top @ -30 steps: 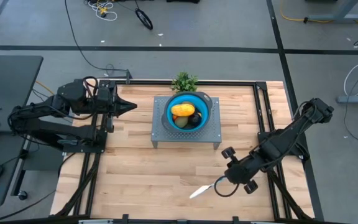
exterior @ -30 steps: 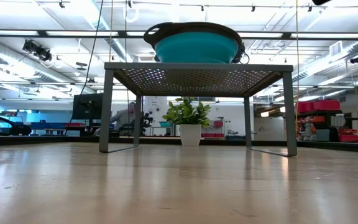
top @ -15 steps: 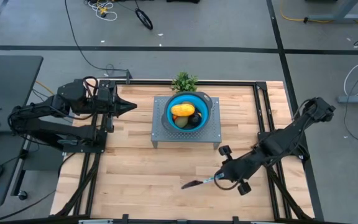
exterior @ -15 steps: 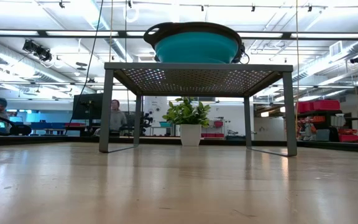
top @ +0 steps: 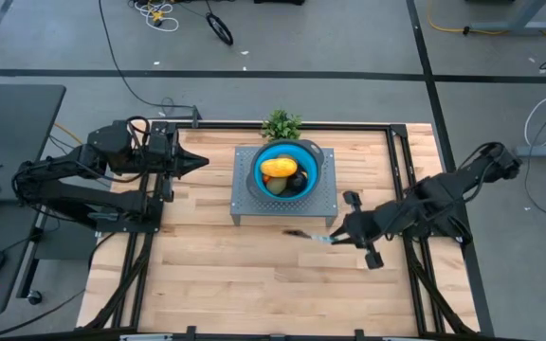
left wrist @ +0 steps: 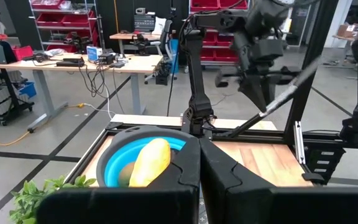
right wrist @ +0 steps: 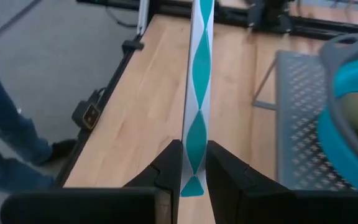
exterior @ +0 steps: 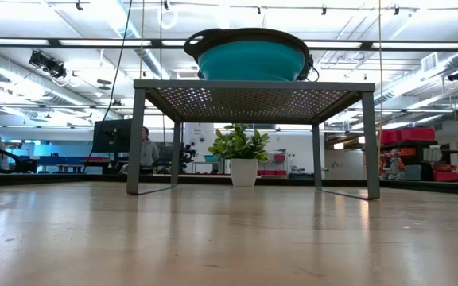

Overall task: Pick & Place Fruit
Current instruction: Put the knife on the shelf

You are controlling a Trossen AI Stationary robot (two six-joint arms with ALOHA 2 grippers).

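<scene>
Right gripper [top: 335,239] is pinching the knife [top: 303,234] just beside the rack's [top: 322,209] front edge; its blade is pointing along that edge. Left gripper [top: 199,162], pressed together, is waiting farther off.

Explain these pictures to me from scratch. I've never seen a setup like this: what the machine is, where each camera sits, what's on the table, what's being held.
Two dark robot arms work at a wooden table. One camera looks straight down, one sits at table height, and one rides on each wrist. A grey metal stand carries a blue bowl holding the fruit; a small plant stands behind it. The right gripper is shut on a knife just in front of the stand. The left gripper waits, shut, at the table's left edge.
</scene>
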